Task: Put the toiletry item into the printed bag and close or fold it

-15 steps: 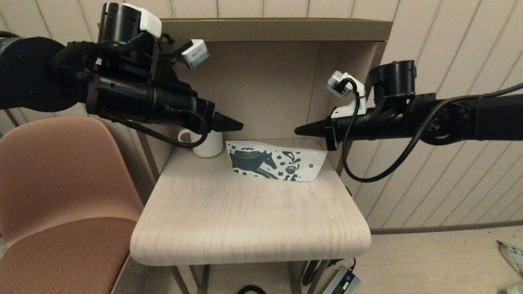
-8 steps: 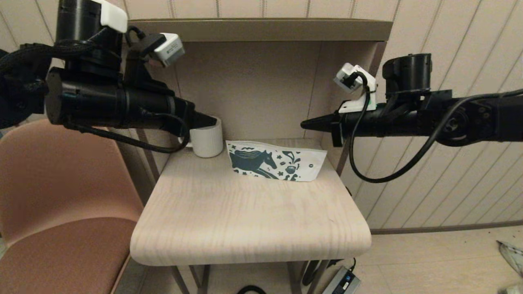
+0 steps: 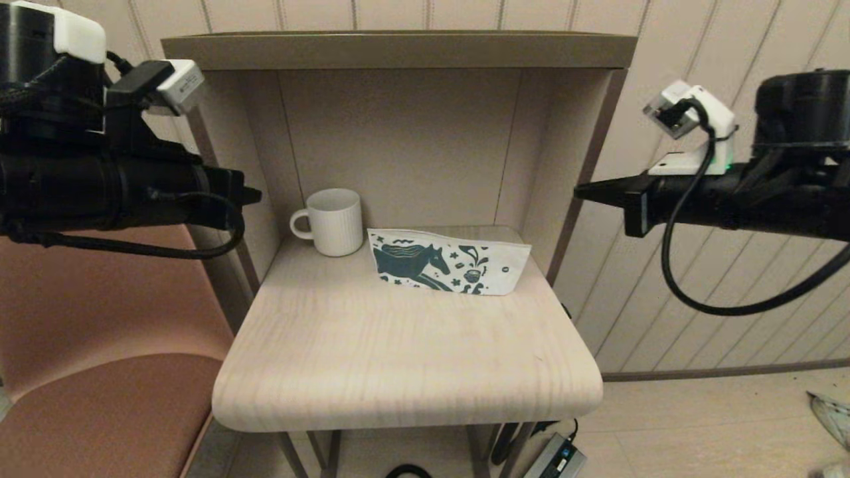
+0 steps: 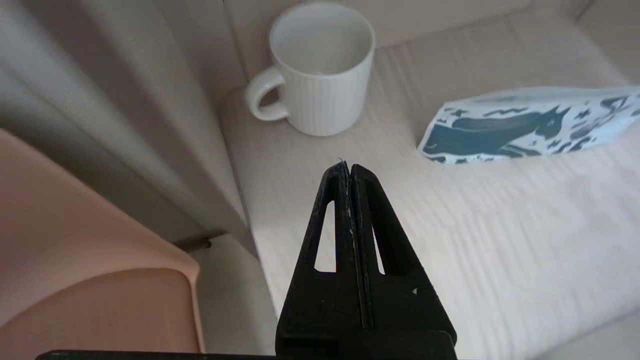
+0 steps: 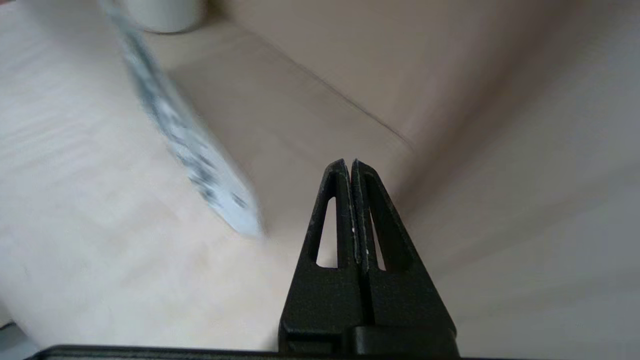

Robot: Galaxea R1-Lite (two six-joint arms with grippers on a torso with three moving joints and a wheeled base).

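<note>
Head view: printed bag [image 3: 451,260] near tabletop's [image 3: 405,352] back edge

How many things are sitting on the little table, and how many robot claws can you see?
White ribbed mugs with a handle: 1
Flat white pouches printed with a dark teal horse: 1
Black robot grippers, both shut and held off to the sides of the pale wooden table: 2, the left gripper and the right gripper
Total: 4

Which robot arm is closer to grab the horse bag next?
Probably the right. The left gripper, shut and empty, hangs just off the table's edge with the white horse-printed pouch in its camera's view. The right gripper, also shut, sits nearer to the pouch.
</note>
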